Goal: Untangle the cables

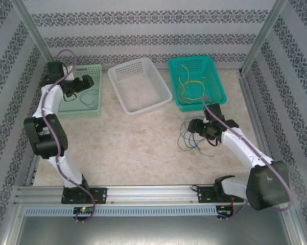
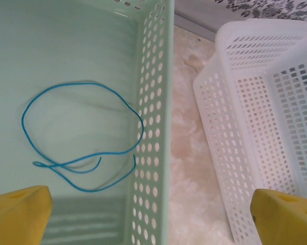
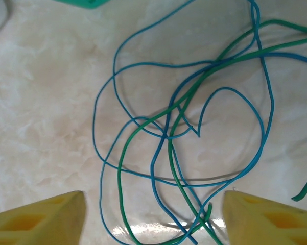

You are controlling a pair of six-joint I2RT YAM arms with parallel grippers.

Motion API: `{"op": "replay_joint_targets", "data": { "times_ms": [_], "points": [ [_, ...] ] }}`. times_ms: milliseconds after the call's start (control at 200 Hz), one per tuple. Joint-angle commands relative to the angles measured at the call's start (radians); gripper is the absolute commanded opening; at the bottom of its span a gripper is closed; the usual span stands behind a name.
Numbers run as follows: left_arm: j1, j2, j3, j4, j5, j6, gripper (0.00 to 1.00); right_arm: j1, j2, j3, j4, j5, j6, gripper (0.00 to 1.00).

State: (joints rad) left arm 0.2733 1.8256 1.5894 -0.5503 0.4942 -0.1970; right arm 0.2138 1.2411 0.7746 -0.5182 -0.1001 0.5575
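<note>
While blue and green cables (image 3: pixel 168 138) lie knotted on the desk (image 3: pixel 41 102), the right gripper (image 3: pixel 153 219) hangs over them, jaws apart.
One blue cable (image 2: pixel 87 82) lies alone in the pale green basket (image 2: pixel 153 127) below the left gripper (image 2: pixel 148 214), also apart and empty; yellow strands (image 1: pixel 191 87) sit in the teal basket (image 1: pixel 220 88). Sorting looks partway done. Next, I judge: pinch one strand at the knot's edge and draw it free slowly. No writing is readable.

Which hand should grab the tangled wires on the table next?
Probably the right hand: it hangs open over the tangled cables. The left hand is over the pale green basket.
</note>
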Motion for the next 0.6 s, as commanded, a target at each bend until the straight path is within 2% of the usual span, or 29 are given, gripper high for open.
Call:
{"op": "replay_joint_targets", "data": {
  "times_ms": [0,75,335,600],
  "points": [
    [-0.022,-0.127,-0.054,0.07,-0.016,-0.03,1.0,-0.007,0.056,0.013,-0.012,-0.003,-0.033,0.61],
    [-0.047,-0.198,-0.123,0.112,-0.034,-0.04,1.0,-0.003,0.104,0.021,0.002,-0.05,-0.04,0.56],
    [-0.188,-0.389,-0.298,0.166,-0.11,-0.032,1.0,0.093,0.203,0.075,-0.003,-0.08,-0.077,0.47],
    [-0.249,-0.482,-0.395,0.214,-0.086,-0.071,1.0,0.141,0.251,0.063,-0.023,-0.098,-0.102,0.44]
  ]
}}
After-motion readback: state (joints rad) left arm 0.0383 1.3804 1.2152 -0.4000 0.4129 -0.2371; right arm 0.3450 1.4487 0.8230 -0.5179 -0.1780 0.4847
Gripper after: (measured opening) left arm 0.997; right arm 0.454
